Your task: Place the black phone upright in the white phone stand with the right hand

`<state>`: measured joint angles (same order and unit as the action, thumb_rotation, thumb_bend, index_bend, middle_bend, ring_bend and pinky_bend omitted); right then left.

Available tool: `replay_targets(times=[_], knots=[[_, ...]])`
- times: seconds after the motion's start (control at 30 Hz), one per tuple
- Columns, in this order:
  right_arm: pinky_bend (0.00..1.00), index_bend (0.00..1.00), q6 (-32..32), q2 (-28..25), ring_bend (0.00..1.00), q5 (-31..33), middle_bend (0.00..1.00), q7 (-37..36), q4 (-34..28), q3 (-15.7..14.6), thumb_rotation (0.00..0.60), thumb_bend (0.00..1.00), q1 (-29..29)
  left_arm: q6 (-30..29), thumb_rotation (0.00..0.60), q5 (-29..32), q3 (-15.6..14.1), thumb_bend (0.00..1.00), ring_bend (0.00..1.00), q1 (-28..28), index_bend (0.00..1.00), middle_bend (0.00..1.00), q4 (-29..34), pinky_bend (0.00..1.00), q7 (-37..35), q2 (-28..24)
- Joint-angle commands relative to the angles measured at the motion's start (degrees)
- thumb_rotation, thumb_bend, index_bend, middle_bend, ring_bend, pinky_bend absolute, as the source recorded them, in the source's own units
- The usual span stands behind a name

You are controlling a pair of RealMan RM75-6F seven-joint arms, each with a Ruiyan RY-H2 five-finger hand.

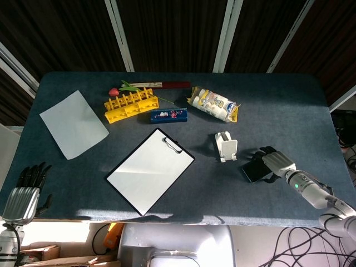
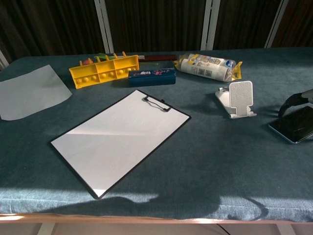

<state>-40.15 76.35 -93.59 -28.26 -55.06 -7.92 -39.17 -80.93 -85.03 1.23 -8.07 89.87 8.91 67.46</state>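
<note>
- Table point(image 1: 289, 105): carries every item below.
- My right hand point(image 1: 276, 163): right of the white phone stand point(image 1: 226, 146), fingers draped over the black phone point(image 1: 253, 169) to gather it; whether it grips, I cannot tell.
- Black phone: 1, flat, under my fingers, just right of the stand, not yet lifted.

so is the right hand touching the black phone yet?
Cannot tell. Head view: right hand overlaps the black phone; chest view shows only a dark finger over its far edge, with neither contact nor gap plain.

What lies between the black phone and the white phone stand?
Only bare table cloth: in the head view the black phone lies just right of the white phone stand, apart from it.
</note>
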Motion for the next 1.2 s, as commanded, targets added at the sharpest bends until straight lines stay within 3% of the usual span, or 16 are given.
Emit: replay_targets(times=[0.03, 0.2, 0.47, 1.2], knots=[[0.00, 0.35, 0.1, 0.0, 0.00, 0.3, 0.27, -0.2, 0.1, 0.0, 0.600, 0.33, 0.0, 0.1, 0.600, 0.0, 0.0, 0.39, 0.00, 0.0, 0.00, 0.00, 0.0, 0.05, -0.1, 0.0], [0.00, 0.40, -0.4, 0.2, 0.01, 0.6, 0.30, -0.3, 0.3, -0.2, 0.600, 0.33, 0.2, 0.1, 0.600, -0.1, 0.0, 0.39, 0.00, -0.1, 0.00, 0.00, -0.1, 0.05, -0.1, 0.0], [0.03, 0.55, -1.1, 0.5, 0.13, 1.2, 0.37, 0.6, 1.0, -0.1, 0.600, 0.33, 0.7, 0.1, 0.600, -0.1, -0.1, 0.39, 0.00, -0.1, 0.00, 0.00, 0.0, 0.05, -0.2, -0.1], [0.22, 0.75, -3.9, -1.1, 0.34, 4.6, 0.54, 15.6, -5.2, 1.7, 0.600, 0.33, 3.1, -0.6, 0.600, -1.0, -0.5, 0.39, 0.00, 0.3, 0.00, 0.00, 0.2, 0.05, -1.3, -0.7]])
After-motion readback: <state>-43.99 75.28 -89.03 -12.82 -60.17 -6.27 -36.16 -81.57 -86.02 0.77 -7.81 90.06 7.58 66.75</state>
